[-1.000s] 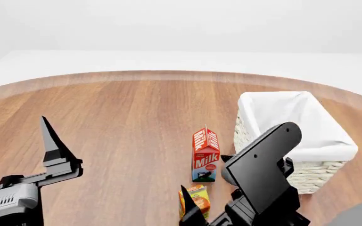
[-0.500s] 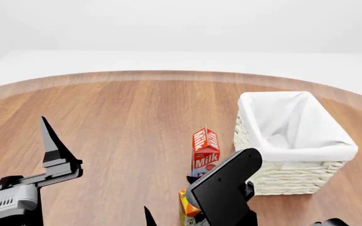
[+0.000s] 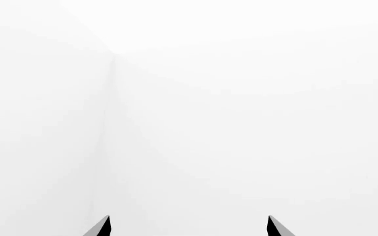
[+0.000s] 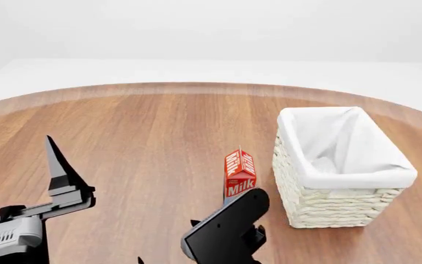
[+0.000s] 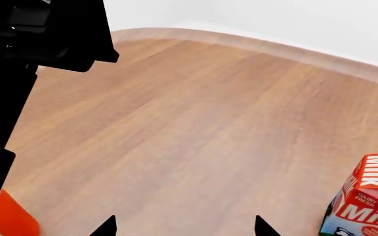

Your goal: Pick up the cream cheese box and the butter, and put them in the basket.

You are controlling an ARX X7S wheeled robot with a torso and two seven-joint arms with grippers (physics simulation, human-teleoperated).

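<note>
- White woven wicker basket with cloth liner point(image 4: 343, 206) sits empty beside the red milk carton point(image 4: 239, 175); neither target is visible, so judging by that, the search step is in hand.
- Right hand point(image 5: 183, 227) and left hand point(image 3: 187, 227): both spread apart, empty.
- Next: find the butter near the carton.

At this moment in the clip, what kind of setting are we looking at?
Likely a simulated tabletop test scene, not a real room: a round wooden table against blank white surroundings, bearing only a milk carton, a small orange-and-yellow box and a lined wicker basket.
</note>
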